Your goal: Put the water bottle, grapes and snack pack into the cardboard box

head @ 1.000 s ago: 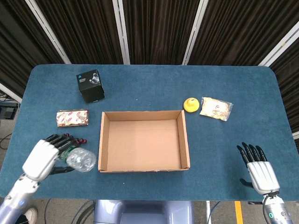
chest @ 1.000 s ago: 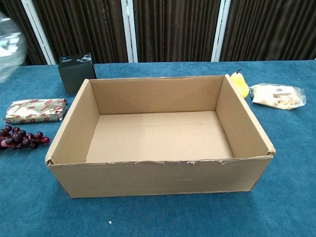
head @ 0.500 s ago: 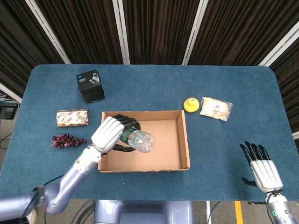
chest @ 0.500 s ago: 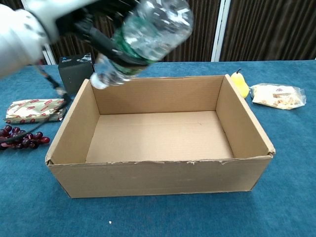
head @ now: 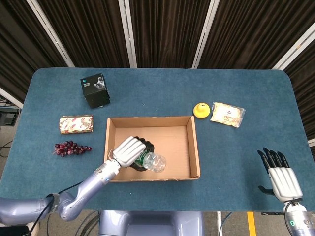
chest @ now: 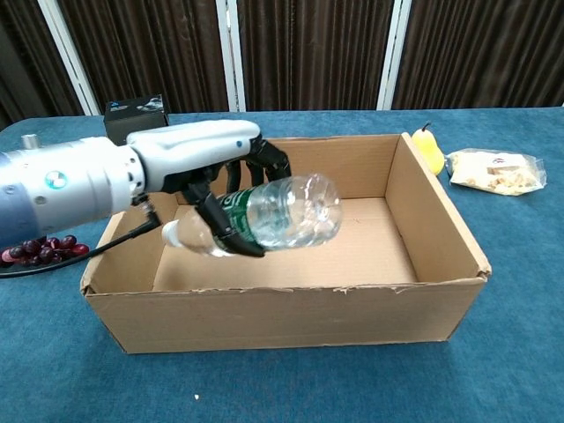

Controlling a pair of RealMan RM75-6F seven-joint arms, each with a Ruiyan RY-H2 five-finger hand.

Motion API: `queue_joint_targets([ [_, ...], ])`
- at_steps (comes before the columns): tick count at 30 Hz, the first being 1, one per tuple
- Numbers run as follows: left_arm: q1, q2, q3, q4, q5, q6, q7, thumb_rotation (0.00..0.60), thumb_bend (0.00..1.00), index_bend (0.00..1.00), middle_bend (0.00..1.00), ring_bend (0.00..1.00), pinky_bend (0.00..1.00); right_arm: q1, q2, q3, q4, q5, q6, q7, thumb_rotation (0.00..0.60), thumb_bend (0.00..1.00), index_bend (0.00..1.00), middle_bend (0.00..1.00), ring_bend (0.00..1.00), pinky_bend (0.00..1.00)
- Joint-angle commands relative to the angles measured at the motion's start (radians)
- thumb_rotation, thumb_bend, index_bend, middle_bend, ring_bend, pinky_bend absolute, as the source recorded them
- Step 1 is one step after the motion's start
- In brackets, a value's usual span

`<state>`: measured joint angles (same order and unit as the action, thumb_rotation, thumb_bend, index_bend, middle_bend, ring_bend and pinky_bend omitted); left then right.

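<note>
Left hand [chest: 198,167] grips water bottle [chest: 273,214] on its side above the floor of cardboard box [head: 195,147], near-left part. Grapes [head: 72,148] on table left of box, snack pack [head: 227,114] far right beside pear [head: 201,110]. Right hand [head: 281,176] empty, fingers spread, at near right.

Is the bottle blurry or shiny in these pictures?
Chest view: the bottle looks slightly blurry, with bright glints on its clear plastic, held by the left hand over the box. Head view: the bottle is small, with a pale sheen.
</note>
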<state>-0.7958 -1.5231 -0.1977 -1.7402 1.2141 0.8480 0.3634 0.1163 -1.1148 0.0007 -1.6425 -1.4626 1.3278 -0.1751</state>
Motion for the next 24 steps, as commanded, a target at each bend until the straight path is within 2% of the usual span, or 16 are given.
queue_joint_targets([
  [1,0.01,0.096,0.023,-0.096,-0.022,-0.029,-0.021,0.571,0.0,0.0,0.0,0.0,0.07,0.0,-0.002,-0.002,-0.001,-0.001,0.0,-0.007,0.6,0.0,0.0,0.0,0.0,0.0],
  [12,0.124,0.339,0.073,-0.271,0.114,0.086,-0.132,0.563,0.0,0.0,0.0,0.0,0.06,-0.004,-0.017,-0.012,-0.01,-0.015,0.01,-0.047,0.6,0.0,0.0,0.0,0.0,0.0],
  [15,0.201,0.441,0.109,-0.295,0.209,0.179,-0.204,0.564,0.0,0.02,0.0,0.0,0.09,-0.007,-0.02,-0.015,-0.01,-0.021,0.014,-0.054,0.6,0.0,0.0,0.0,0.0,0.0],
  [20,0.345,0.512,0.207,-0.215,0.334,0.343,-0.294,0.563,0.0,0.1,0.0,0.0,0.13,-0.007,-0.022,-0.017,-0.011,-0.025,0.014,-0.057,0.6,0.0,0.0,0.0,0.0,0.0],
  [24,0.432,0.5,0.271,-0.085,0.363,0.416,-0.321,0.561,0.01,0.15,0.03,0.04,0.18,-0.005,-0.024,-0.019,-0.013,-0.026,0.011,-0.069,0.6,0.0,0.0,0.0,0.0,0.0],
])
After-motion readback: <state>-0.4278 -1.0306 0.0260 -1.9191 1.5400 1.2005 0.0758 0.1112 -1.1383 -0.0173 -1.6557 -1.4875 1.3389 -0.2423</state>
